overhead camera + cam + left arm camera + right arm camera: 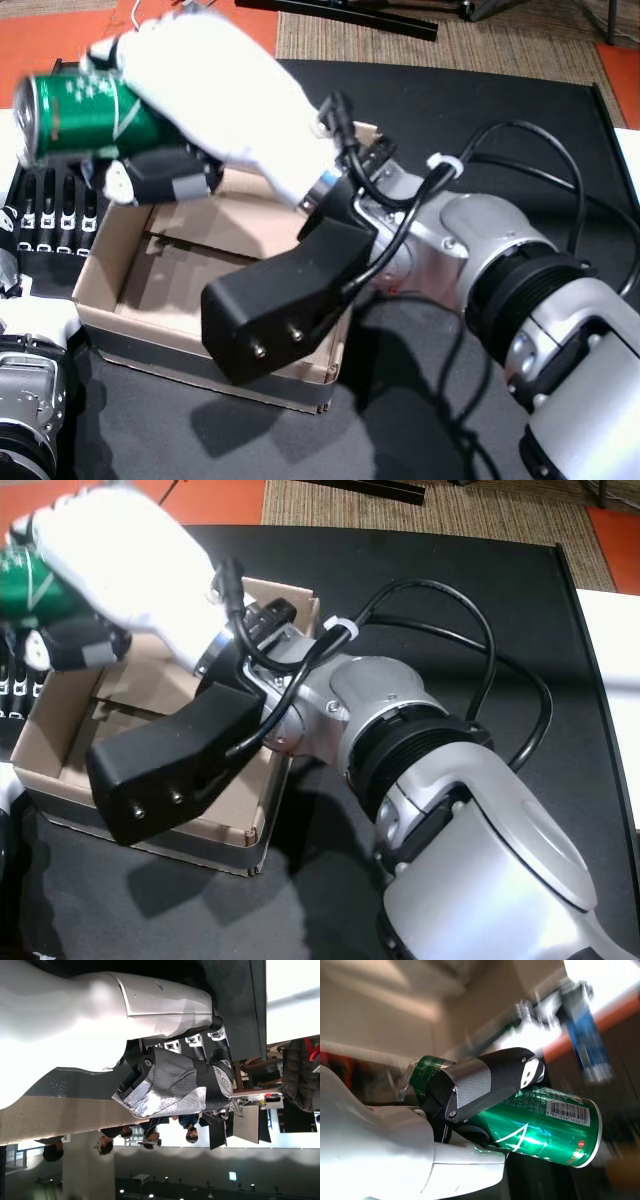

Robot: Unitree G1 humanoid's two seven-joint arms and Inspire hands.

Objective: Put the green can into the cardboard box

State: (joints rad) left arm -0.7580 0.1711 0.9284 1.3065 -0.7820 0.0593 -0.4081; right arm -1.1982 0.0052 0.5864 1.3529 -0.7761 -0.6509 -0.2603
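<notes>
My right hand (225,95) (125,560), white with black fingers, is shut on the green can (85,115) (30,585). The can lies on its side in the grasp, held above the far left corner of the open cardboard box (105,240) (50,720). In the right wrist view the thumb (485,1082) presses across the can (545,1127), whose barcode end points away from the palm. The box holds nothing that I can see. My left hand (50,215) (12,685) (175,1077) rests just left of the box, fingers stretched out, holding nothing.
The box stands on a black mat (480,100) (420,550). My right forearm and its black camera mount (280,310) cover part of the box's right side. A white surface (615,650) borders the mat on the right. People (150,1137) stand far off in the left wrist view.
</notes>
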